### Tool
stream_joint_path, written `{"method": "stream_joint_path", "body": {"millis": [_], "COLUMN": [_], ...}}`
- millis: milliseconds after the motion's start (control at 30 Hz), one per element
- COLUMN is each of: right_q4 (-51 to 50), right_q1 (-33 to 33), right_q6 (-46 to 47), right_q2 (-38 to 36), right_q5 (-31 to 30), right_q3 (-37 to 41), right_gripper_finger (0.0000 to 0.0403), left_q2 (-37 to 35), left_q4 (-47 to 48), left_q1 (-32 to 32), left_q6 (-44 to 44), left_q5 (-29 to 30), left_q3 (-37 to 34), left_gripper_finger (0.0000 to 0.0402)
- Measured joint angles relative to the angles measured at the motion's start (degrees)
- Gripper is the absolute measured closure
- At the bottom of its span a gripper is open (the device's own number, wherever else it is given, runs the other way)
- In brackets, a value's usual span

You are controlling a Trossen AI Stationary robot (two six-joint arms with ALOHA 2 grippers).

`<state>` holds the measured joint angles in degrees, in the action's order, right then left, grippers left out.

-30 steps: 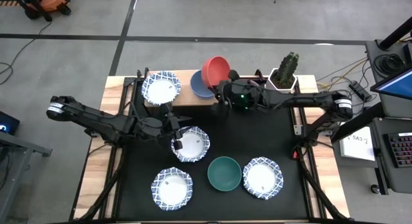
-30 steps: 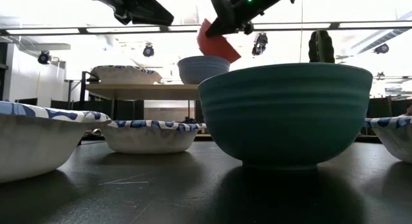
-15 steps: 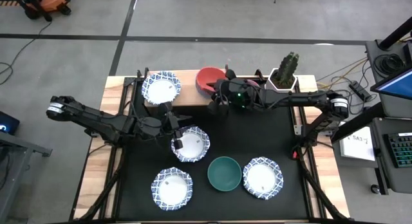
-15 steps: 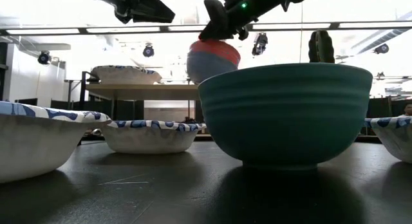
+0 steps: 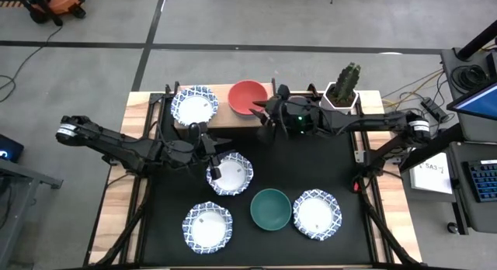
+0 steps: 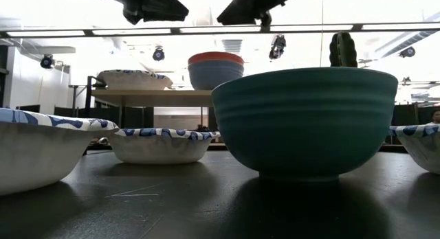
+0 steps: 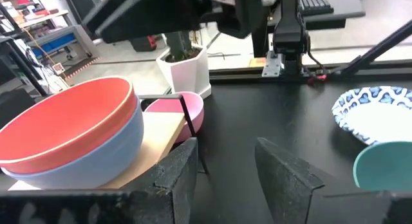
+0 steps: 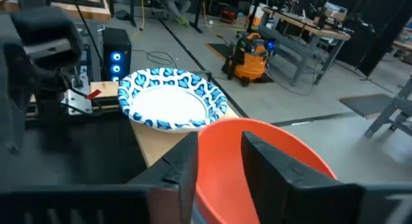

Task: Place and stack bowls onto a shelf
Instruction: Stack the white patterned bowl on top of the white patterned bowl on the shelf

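A red bowl [image 5: 248,97] sits level, nested in a grey-blue bowl [image 6: 214,75], on the light-wood shelf [image 5: 225,116] at the table's far side. A blue-patterned bowl [image 5: 194,105] stands on the shelf's left part. My right gripper [image 5: 265,109] hovers open just right of and above the red bowl [image 8: 257,156], touching nothing. My left gripper [image 5: 208,138] hangs open over the black mat, near a patterned bowl [image 5: 230,173], with nothing between its fingers [image 7: 183,176]. A pink bowl [image 7: 187,111] shows beside the shelf's right end.
On the black mat [image 5: 349,177] stand two more patterned bowls [image 5: 207,226] [image 5: 316,214] and a dark green bowl [image 5: 271,209] near the front edge. A cactus in a white pot [image 5: 342,90] stands at the far right, beside my right arm.
My right gripper has brought the tilted red bowl down into the grey-blue bowl on the shelf, opened and let go. The red bowl now sits level in the stack. The gripper has drawn up and a little toward the table's right, clear of it.
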<state>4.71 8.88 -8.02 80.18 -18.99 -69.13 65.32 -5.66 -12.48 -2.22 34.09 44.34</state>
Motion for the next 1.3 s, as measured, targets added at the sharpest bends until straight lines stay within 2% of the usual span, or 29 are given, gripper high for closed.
{"method": "stream_joint_path", "body": {"millis": [233,367,700,800,933,1000,1167,1233,1300], "right_q4": [1.3,4.0,4.8,4.6,4.7,4.6,4.8,5.0,5.0], "right_q1": [1.1,-1.2,-9.9,-12.9,-16.3,-17.6,-19.5,-19.9,-20.0], "right_q6": [3.1,5.6,14.4,15.7,17.4,18.1,19.0,19.0,18.8], "right_q2": [-3.6,-6.5,-16.3,-18.9,-21.7,-23.0,-24.3,-24.3,-24.1], "right_q5": [-0.5,-0.2,-0.5,-0.5,-0.5,-0.5,-0.5,-0.5,-0.5], "right_q3": [8.6,14.4,27.9,31.9,36.0,37.6,39.3,39.5,39.6], "right_gripper_finger": [0.0364,0.0389,0.0394,0.0394,0.0394,0.0394,0.0394,0.0394,0.0394], "left_q2": [0.0,0.0,0.8,1.5,3.0,4.1,9.7,12.5,15.2], "left_q4": [-0.8,-0.8,2.9,6.3,9.1,15.0,43.5,51.1,54.8], "left_q1": [0.3,0.3,0.3,0.4,0.3,0.3,0.2,-0.2,-1.2], "left_q6": [0.2,0.9,7.4,12.0,20.6,26.6,44.6,52.2,57.0], "left_q5": [0.0,0.0,-0.9,-5.6,-20.2,-25.4,-26.1,-26.9,-30.0], "left_q3": [0.0,0.0,-0.1,-0.1,0.7,3.2,13.4,15.4,15.7], "left_gripper_finger": [0.0262,0.0262,0.0262,0.0262,0.0262,0.0264,0.0271,0.0272,0.0272]}}
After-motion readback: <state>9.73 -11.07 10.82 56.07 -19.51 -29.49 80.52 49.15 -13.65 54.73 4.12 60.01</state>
